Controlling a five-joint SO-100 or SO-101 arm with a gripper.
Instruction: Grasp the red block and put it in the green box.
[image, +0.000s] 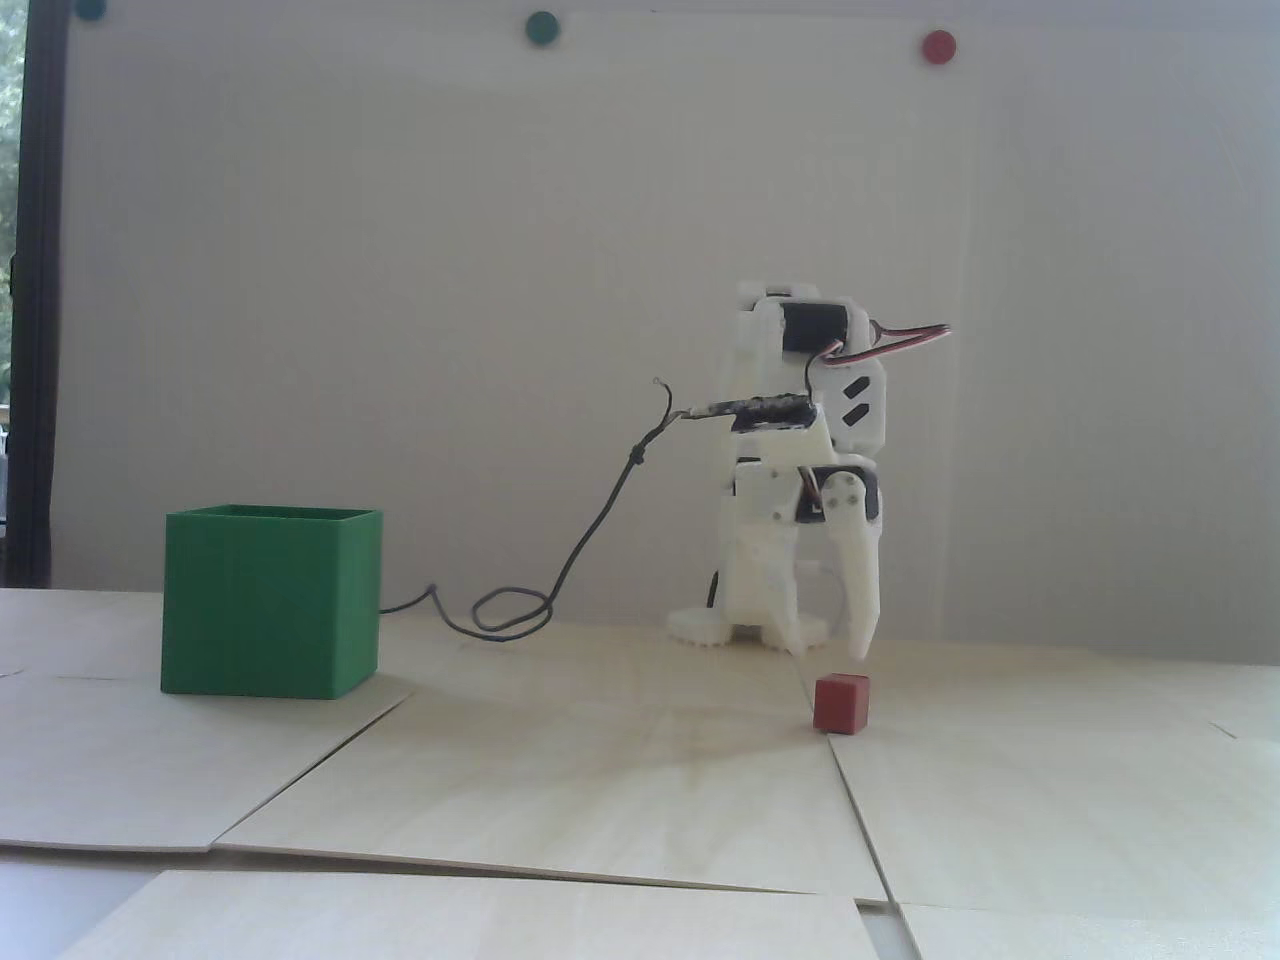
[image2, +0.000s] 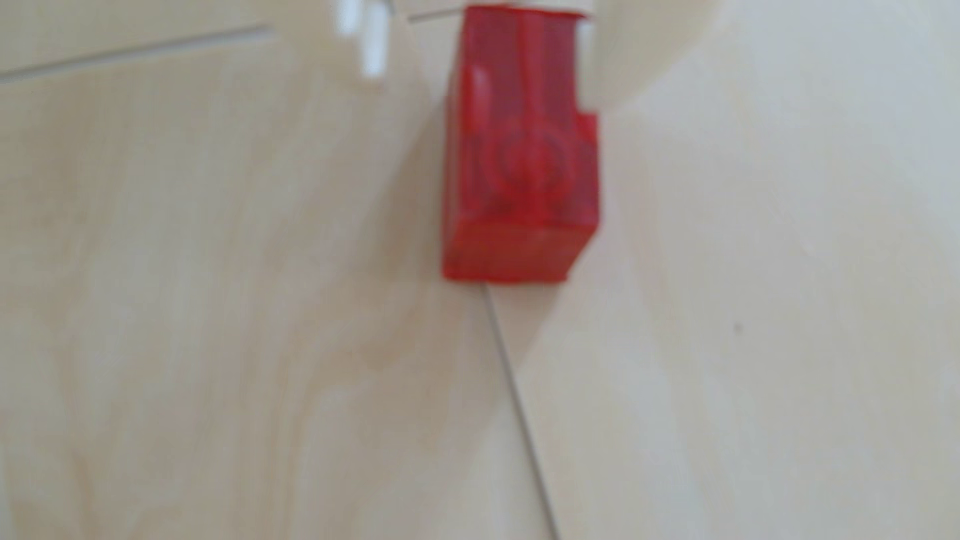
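The red block (image: 840, 703) is a small dark-red cube on the plywood table, right of centre in the fixed view. My white gripper (image: 830, 648) points down just above and behind it, open, its fingertips (image: 862, 645) a little over the block's top. In the blurred wrist view the red block (image2: 519, 156) fills the upper middle. My gripper (image2: 478, 57) enters from the top edge with a white fingertip on each side of the block and nothing clamped. The green box (image: 270, 600) stands open-topped at the left, far from the gripper.
A dark cable (image: 510, 610) loops on the table between the box and the arm's base (image: 745, 625). Seams (image: 850, 790) run between the plywood sheets. Round magnets, two green (image: 541, 27) and one red (image: 939, 46), sit on the white board behind.
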